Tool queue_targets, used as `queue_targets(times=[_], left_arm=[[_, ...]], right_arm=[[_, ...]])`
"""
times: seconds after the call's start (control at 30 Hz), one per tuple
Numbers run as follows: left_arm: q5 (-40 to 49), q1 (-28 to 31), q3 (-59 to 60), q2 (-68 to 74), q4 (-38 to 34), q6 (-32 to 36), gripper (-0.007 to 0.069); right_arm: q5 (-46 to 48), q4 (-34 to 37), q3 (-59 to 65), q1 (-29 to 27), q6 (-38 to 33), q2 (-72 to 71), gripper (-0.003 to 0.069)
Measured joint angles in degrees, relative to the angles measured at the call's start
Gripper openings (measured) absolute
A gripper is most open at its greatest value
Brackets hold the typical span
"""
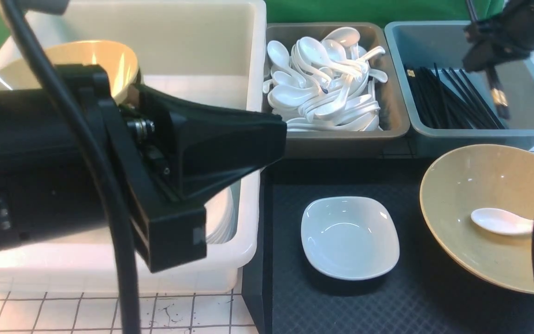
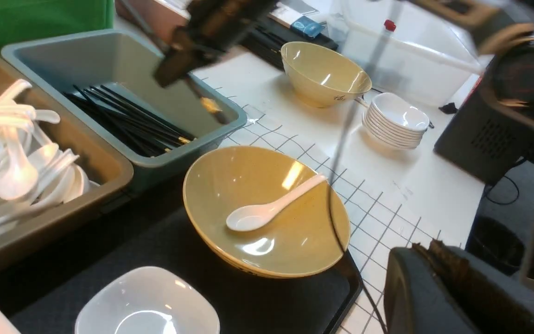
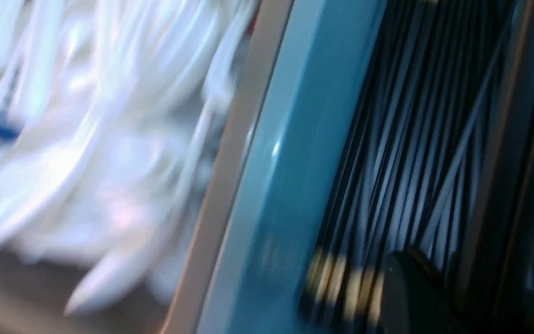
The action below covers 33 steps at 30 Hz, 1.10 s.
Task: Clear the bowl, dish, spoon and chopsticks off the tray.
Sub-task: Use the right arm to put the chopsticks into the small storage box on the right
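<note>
Right gripper clamps the chopsticks above the blue bin, at 12 o'clock from the bowl. Spoon lies in the bowl; dish at its 9 o'clock, both on the tray. Left gripper closed, empty.

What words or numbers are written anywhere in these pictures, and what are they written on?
No words or numbers can be read here.
Dark mark on the far yellow bowl: too small to read.
Pale mark on the left arm's black bracket: too blurred to read.
Small blue box at the back: any print is too small to read.
</note>
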Motion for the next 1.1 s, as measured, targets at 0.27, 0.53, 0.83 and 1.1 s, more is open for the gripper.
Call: queue_targets(times=[0.27, 0.53, 0.83, 1.1], left_arm=[[-4.73, 0.0, 0.0, 0.0, 0.46, 0.37, -0.0001], [-5.84, 0.0, 0.0, 0.0, 0.46, 0.42, -0.0001], [-3.5, 0.0, 0.0, 0.0, 0.88, 0.42, -0.0001], [3.92, 0.0, 0.0, 0.0, 4.41, 0.37, -0.0001]], right_arm=[[-4.83, 0.51, -13.97, 0.0, 1.74, 13.13, 0.0096], [-4.4, -1.89, -14.21, 0.0, 2.24, 15.84, 0.023], [7.88, -2.61, -14.38, 0.0, 2.89, 11.3, 0.0507], [11.69, -3.91, -5.88, 3.77, -2.44, -5.89, 0.0227]])
